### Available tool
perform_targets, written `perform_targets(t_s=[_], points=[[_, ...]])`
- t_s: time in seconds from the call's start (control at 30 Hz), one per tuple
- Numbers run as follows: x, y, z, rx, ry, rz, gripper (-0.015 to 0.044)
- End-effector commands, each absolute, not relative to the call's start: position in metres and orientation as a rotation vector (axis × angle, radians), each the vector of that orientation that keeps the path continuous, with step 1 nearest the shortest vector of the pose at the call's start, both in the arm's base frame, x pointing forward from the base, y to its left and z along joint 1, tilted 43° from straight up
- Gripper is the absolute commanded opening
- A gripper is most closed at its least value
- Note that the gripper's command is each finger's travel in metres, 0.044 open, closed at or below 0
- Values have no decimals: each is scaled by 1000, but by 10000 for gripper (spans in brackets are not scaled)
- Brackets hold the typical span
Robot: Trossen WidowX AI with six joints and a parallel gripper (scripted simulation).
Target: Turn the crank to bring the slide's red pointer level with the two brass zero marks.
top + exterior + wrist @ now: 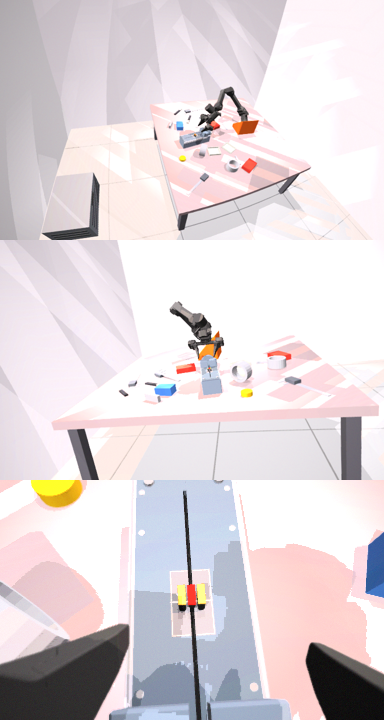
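Note:
The blue-grey machine (195,141) (211,386) (160,565) stands on the table, with a slotted top and a raised block (250,711) at its arm-side end. In the wrist view the red pointer (191,595) sits between the two yellow brass marks (181,595) (201,594) and looks level with them; a very small offset cannot be ruled out. My gripper (201,128) (206,357) (216,642) is open and empty, its fingers wide apart above the raised block's end. The crank and its handle cannot be made out.
A grey ring (202,150) (241,371) stands beside the machine. A yellow disc (182,158) (246,393) (57,491), a blue block (179,125) (165,389) and a red block (215,125) (185,368) lie around it. An orange wedge (246,127) stands near the arm base.

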State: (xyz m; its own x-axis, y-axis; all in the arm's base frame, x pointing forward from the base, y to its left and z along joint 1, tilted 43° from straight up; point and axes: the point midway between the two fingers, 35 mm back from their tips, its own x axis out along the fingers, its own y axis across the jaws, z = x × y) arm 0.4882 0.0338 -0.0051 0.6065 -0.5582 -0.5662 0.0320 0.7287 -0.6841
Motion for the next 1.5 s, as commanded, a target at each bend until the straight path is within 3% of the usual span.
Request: perform_targets(t_s=[0.0, 0.57, 1.13, 1.47], points=[[488, 34, -5, -685, 862, -375, 440], [488, 34, -5, -685, 862, -375, 0], [488, 34, -5, -685, 861, -374, 0], [488, 34, -5, -685, 861, -374, 262]])
